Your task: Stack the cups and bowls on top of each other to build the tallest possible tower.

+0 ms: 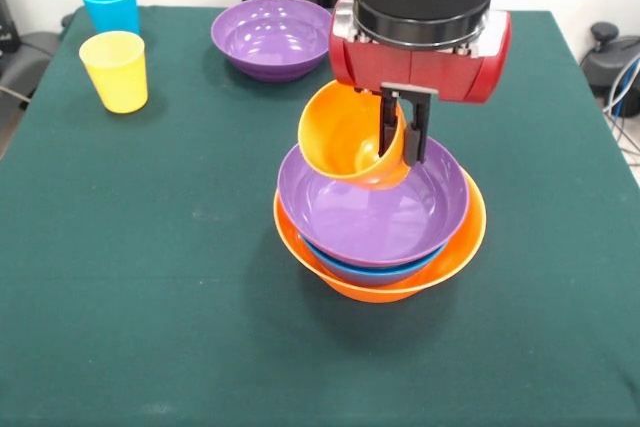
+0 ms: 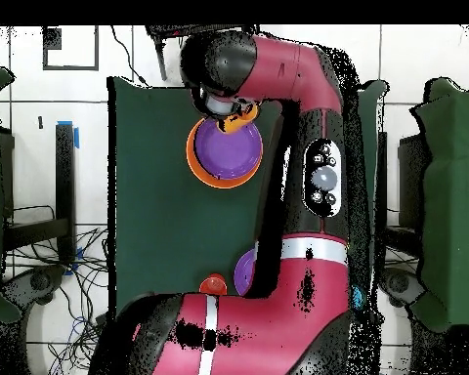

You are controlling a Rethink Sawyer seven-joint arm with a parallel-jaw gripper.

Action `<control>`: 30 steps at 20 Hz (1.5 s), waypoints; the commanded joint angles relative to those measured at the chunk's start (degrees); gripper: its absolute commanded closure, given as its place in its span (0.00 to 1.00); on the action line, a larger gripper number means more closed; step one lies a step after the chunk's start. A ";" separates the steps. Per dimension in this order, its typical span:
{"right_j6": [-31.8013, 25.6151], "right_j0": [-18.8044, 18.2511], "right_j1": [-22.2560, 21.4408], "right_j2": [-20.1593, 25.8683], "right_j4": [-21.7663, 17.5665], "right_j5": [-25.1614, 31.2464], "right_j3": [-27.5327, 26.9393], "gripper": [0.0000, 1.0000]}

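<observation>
The tower stands mid-table: a large orange bowl (image 1: 455, 252) at the base, a blue bowl (image 1: 370, 269) in it, and a wide purple bowl (image 1: 360, 212) on top; from overhead the tower (image 2: 224, 156) lies under the arm's end. My gripper (image 1: 401, 152) is shut on an orange cup (image 1: 345, 137), one finger inside its wall and one outside. The cup hangs tilted, mouth toward the left, just over the purple bowl's far rim. In the overhead view the orange cup (image 2: 242, 120) peeks out beside the wrist.
A second purple bowl (image 1: 272, 37) sits at the back of the green table (image 1: 150, 297). A light blue cup (image 1: 110, 4) and a yellow cup (image 1: 115, 70) stand at the back left. Overhead, a red-orange cup (image 2: 213, 284) and the purple bowl (image 2: 244, 270) lie near the robot's base.
</observation>
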 commanded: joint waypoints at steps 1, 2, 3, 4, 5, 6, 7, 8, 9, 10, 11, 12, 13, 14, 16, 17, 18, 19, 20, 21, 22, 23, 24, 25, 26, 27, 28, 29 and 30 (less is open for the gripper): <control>0.69 0.57 3.75 1.94 -2.50 -3.57 3.96 1.00; 0.26 0.42 3.67 2.07 -2.37 -3.80 4.06 1.00; 0.18 0.41 3.57 2.07 -2.25 -4.11 4.59 1.00; 0.19 0.38 3.72 2.01 -2.18 -3.94 4.31 1.00; 0.30 0.44 3.82 1.80 -2.28 -4.08 4.15 1.00; 0.27 0.46 3.98 1.70 -2.29 -4.09 3.94 1.00; 0.12 0.48 3.88 1.74 -2.16 -4.32 4.23 1.00; 0.02 0.47 4.01 1.81 -2.04 -4.53 4.17 1.00; -0.05 0.50 4.32 1.77 -2.05 -4.38 3.60 1.00; -0.11 0.53 4.63 1.73 -2.06 -4.23 3.03 1.00; -0.11 0.61 4.16 1.52 -2.09 -4.71 3.87 1.00; -0.13 0.66 4.01 1.42 -2.14 -5.03 4.21 1.00; -0.14 0.70 3.85 1.31 -2.18 -5.35 4.55 1.00; -0.22 0.71 3.87 1.23 -2.28 -5.57 4.59 1.00; -0.64 0.71 4.27 1.10 -2.62 -5.70 3.94 1.00; -0.97 0.64 4.17 1.03 -2.77 -6.05 4.28 1.00; -1.17 0.58 4.47 1.09 -2.76 -5.51 3.73 1.00; -1.22 0.50 3.88 1.03 -2.71 -6.44 5.24 1.00; -1.22 0.53 3.74 0.85 -2.80 -6.54 5.53 1.00; -0.99 0.74 2.69 0.66 -2.71 -7.09 7.07 1.00; -1.04 0.74 2.29 0.61 -2.65 -7.37 7.84 1.00; -1.01 0.72 1.54 0.56 -2.54 -8.23 9.39 1.00; -0.93 0.73 1.10 0.46 -2.56 -9.04 10.47 1.00; -0.72 0.83 0.79 0.27 -2.67 -9.77 11.32 1.00; -0.51 0.93 0.48 0.09 -2.78 -10.50 12.18 1.00; -0.38 1.03 0.86 -0.12 -3.06 -10.86 12.18 1.00; -0.23 1.05 1.21 -0.09 -3.16 -11.81 12.43 1.00; -0.18 1.01 1.73 -0.03 -3.23 -12.48 12.34 1.00; -0.14 0.98 2.24 0.03 -3.30 -13.14 12.25 1.00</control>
